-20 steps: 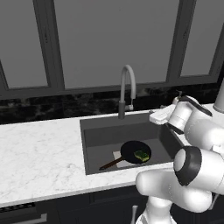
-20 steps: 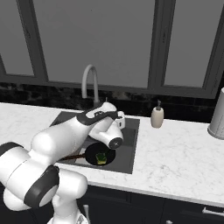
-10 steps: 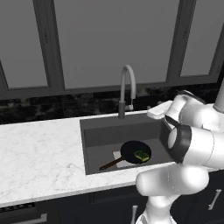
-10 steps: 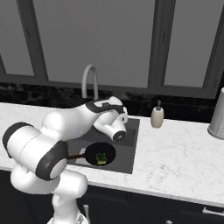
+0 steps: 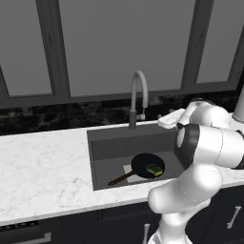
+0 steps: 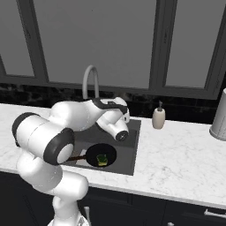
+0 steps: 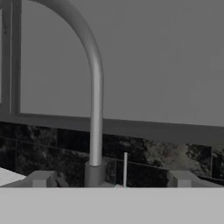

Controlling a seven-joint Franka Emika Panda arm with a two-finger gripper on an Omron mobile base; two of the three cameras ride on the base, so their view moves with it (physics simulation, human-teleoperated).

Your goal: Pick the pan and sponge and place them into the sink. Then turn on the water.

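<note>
The black pan (image 5: pixel 145 163) lies in the dark sink (image 5: pixel 109 148), its reddish handle pointing to the front left. The yellow-green sponge (image 5: pixel 154 168) rests inside the pan (image 6: pixel 100 154); the sponge (image 6: pixel 102 159) sits near its front rim. My gripper (image 5: pixel 163 122) hovers above the sink's right back corner, aimed at the grey gooseneck faucet (image 5: pixel 137 97). In the hand view my gripper (image 7: pixel 111 180) is open, fingertips (image 7: pixel 41 178) wide apart, with the faucet's post (image 7: pixel 95 131) and a thin upright lever (image 7: pixel 125 168) straight ahead between them. The water is out of view.
A beige soap dispenser (image 6: pixel 158 118) stands on the white marble counter (image 6: pixel 176 154) right of the sink. A grey canister (image 6: pixel 219 115) is at the far right. Dark backsplash and windows run behind the faucet.
My arm has folded in and the hand has crept a little left toward the faucet. Pan and sponge have stayed put in the sink. The jaws have stayed wide.
</note>
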